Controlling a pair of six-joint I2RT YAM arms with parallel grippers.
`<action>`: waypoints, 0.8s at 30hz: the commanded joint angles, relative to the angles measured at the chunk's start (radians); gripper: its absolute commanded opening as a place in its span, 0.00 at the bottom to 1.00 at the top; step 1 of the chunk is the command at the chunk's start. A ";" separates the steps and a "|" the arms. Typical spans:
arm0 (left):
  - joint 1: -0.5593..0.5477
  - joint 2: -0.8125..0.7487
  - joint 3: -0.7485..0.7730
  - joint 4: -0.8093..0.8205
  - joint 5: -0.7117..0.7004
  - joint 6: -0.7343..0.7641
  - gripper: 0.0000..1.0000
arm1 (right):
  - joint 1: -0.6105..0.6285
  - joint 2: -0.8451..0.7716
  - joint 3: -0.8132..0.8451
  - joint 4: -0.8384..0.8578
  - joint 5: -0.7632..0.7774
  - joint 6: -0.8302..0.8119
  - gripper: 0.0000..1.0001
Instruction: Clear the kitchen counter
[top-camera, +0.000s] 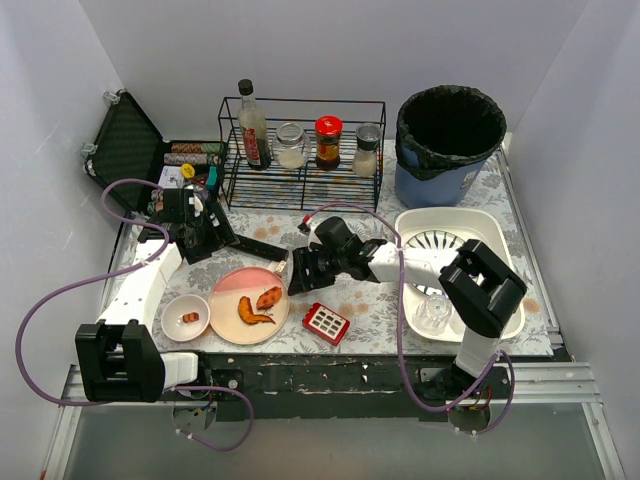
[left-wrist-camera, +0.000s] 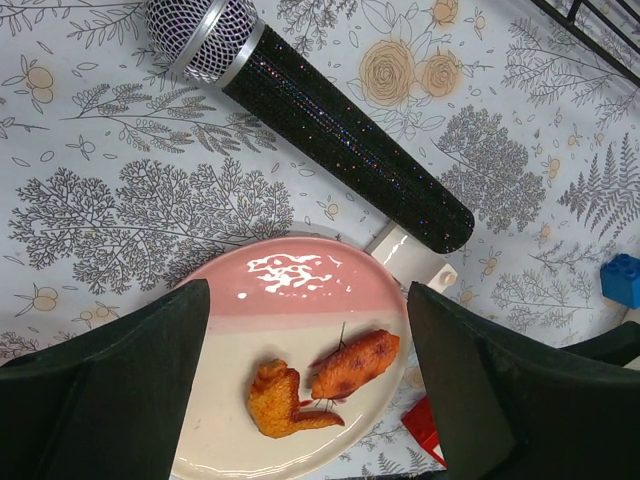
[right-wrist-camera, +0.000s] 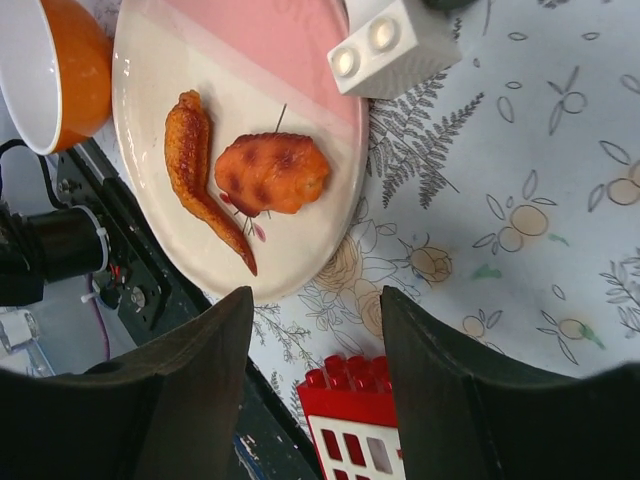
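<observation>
Hovering low over the kitchen counter (left-wrist-camera: 150, 220), both grippers are being shown empty. The left gripper (left-wrist-camera: 308, 290) is being presented with its jaws released and spread wide. Between them, and beneath, a pink-and-cream plate (left-wrist-camera: 240, 340) is being framed, with a fried wing (left-wrist-camera: 280, 400) and a second chicken piece (left-wrist-camera: 355, 365) lying on it. Beyond the tips of these jaws a black glitter microphone (left-wrist-camera: 340, 130) is lying across the patterned top, and a white block (left-wrist-camera: 410, 258) is sitting just beside the plate's rim.

The right gripper (right-wrist-camera: 317, 300) is likewise being shown unclenched, with nothing held between its jaws. The same plate is lying just ahead of its tips, a red window block (right-wrist-camera: 350, 430) is lying back between the jaws toward their roots, and an orange-and-white bowl (right-wrist-camera: 50, 70) is sitting outside one jaw, beyond the plate.

The task is being judged as barely begun. Only a black-striped plate and a glass (top-camera: 433, 312) are lying in the white tub (top-camera: 500, 235), well off to the side of the right jaws. The plate, bowl, microphone and both blocks are all waiting on the counter, and no object is yet being grasped.
</observation>
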 joint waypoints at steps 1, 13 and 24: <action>0.003 -0.019 -0.012 0.012 0.022 0.017 0.80 | 0.020 0.038 0.002 0.085 -0.054 -0.002 0.61; 0.003 -0.011 -0.009 0.012 0.025 0.015 0.84 | 0.032 0.160 0.036 0.115 0.027 0.062 0.56; 0.003 -0.009 -0.013 0.017 0.028 0.010 0.85 | 0.041 0.228 0.102 0.075 0.022 0.068 0.46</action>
